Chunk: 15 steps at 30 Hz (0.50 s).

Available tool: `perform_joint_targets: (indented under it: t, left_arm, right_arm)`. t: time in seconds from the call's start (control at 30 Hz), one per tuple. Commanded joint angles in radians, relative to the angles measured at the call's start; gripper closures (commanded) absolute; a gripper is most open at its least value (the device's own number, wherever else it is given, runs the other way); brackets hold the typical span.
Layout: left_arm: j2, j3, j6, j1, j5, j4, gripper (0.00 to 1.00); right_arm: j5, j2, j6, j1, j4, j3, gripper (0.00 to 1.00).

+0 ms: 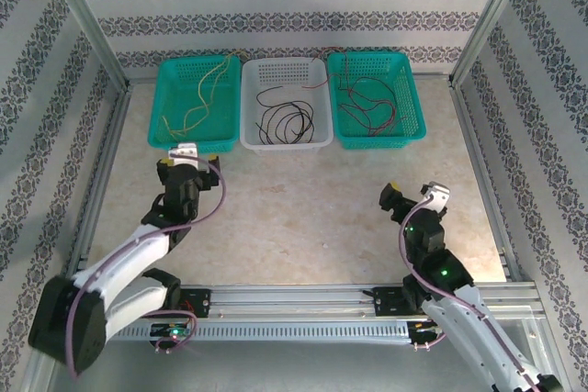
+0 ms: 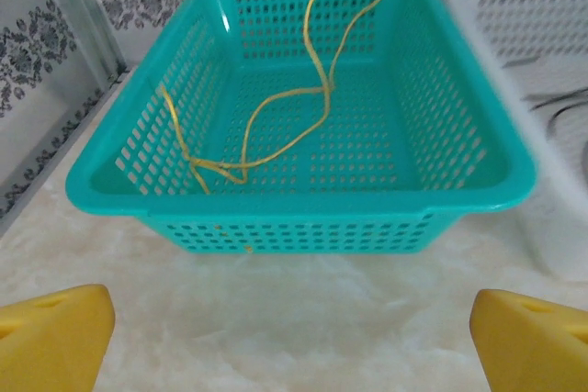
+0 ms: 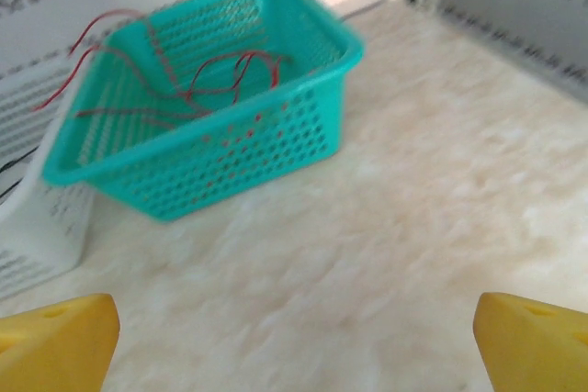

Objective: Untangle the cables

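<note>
Left gripper (image 2: pixel 294 341): jaws wide apart, empty.
Right gripper (image 3: pixel 294 341): jaws wide apart, empty.
Yellow cable (image 2: pixel 325 91): ahead of left gripper, in left teal basket (image 2: pixel 303 201), looped over far rim.
Red cable (image 3: pixel 241 60): ahead-left of right gripper, in right teal basket (image 3: pixel 239 153).
Black cable (image 1: pixel 292 117): in white basket (image 1: pixel 285 144), ahead between both grippers.
Risk: an overhanging strand could snag a finger and pull out.

Two teal baskets (image 1: pixel 162 109) (image 1: pixel 414 109), one white basket (image 1: pixel 286 143) — cables (image 1: pixel 281 126) in three colours
</note>
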Motion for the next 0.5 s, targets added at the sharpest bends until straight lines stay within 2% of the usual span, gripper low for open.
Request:
perform_joint_targets:
  t: [0.0,0.1,0.2,0.3,0.33,0.4,0.47]
  left_arm:
    - [0.141,0.006,0.112,0.041,-0.100,0.219,0.01]
    - [0.276,-0.039,0.144,0.061,-0.133,0.393,0.01]
    - [0.391,-0.053,0.200,0.071,-0.155,0.558,0.01]
    - [0.433,-0.039,0.193,0.102,-0.084,0.594,0.01]
    - [0.449,-0.043,0.150,0.124,-0.054,0.597,0.01]
    - [0.494,-0.046,0.129,0.170,0.014,0.662,0.01]
    - [0.476,-0.030,0.087,0.211,0.101,0.582,0.01]
  right_arm:
    - [0.175,0.122,-0.163,-0.013,0.154,0.038,0.02]
    - [0.238,0.324,-0.286,-0.076,0.237,0.084,0.02]
    - [0.198,0.521,-0.321,-0.190,0.358,0.080,0.02]
    - [0.153,0.699,-0.340,-0.256,0.609,0.027,0.01]
    - [0.140,0.725,-0.352,-0.257,0.615,0.044,0.02]
    - [0.055,0.772,-0.395,-0.277,0.777,0.014,0.02]
    - [-0.040,0.815,-0.383,-0.318,0.904,-0.012,0.01]
